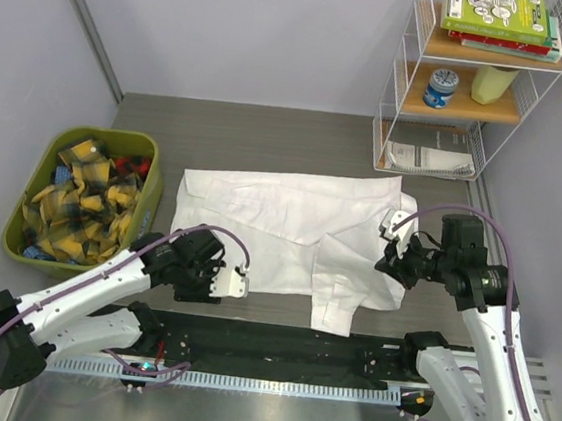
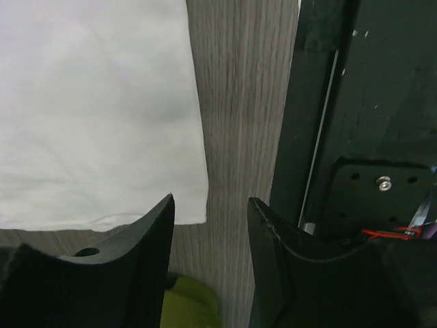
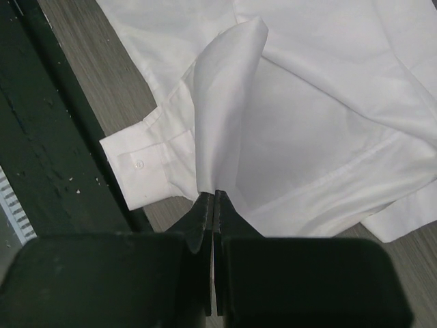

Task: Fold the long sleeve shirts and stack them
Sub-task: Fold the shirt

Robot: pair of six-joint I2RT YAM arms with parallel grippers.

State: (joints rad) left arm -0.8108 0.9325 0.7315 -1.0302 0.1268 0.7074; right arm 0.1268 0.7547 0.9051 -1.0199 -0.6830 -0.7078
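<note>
One white long sleeve shirt (image 1: pixel 279 230) lies spread on the grey table, collar end toward the right. A sleeve with a buttoned cuff (image 3: pixel 140 167) reaches the near edge. My right gripper (image 3: pixel 214 197) is shut on a fold of the shirt's cloth (image 3: pixel 225 109) and lifts it well up; it sits at the shirt's right edge in the top view (image 1: pixel 397 258). My left gripper (image 2: pixel 210 212) is open and empty, just off the shirt's near left corner (image 2: pixel 194 205), over bare table; it shows in the top view (image 1: pixel 228 283).
A green bin (image 1: pixel 141 206) of yellow-and-black plaid cloths (image 1: pixel 76 204) stands at the left. A white wire shelf (image 1: pixel 443 107) with books, a can and papers stands at the back right. A black rail (image 1: pixel 277 346) runs along the near table edge.
</note>
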